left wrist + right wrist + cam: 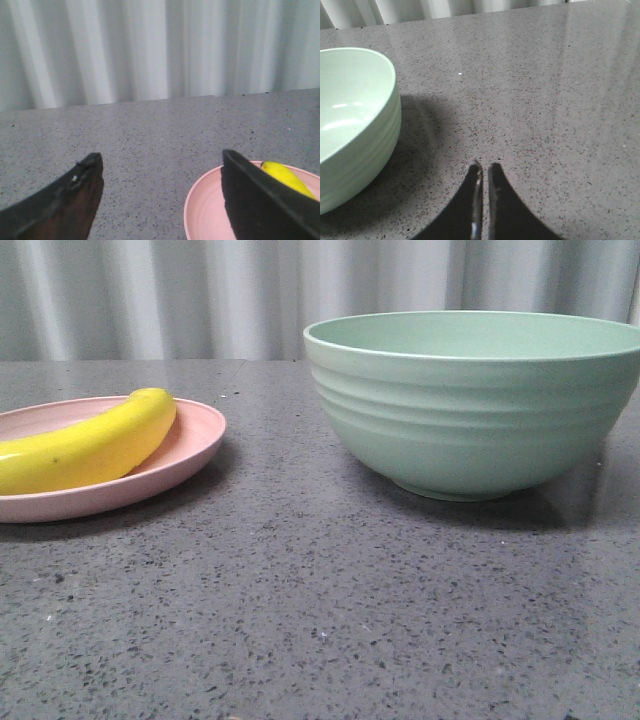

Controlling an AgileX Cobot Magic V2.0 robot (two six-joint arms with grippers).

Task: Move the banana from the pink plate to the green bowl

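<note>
The yellow banana (95, 445) lies on the pink plate (195, 440) at the left of the front view. The green bowl (470, 405) stands at the right, empty as far as I see. No gripper shows in the front view. In the left wrist view my left gripper (161, 157) is open and empty above the table; one finger (255, 200) hangs over the pink plate (207, 210) and partly hides the banana (287, 177). In the right wrist view my right gripper (485, 166) is shut on nothing, beside the green bowl (350, 125).
A grey speckled tabletop (320, 610) runs under everything. A pale corrugated wall (200, 290) stands behind the table's far edge.
</note>
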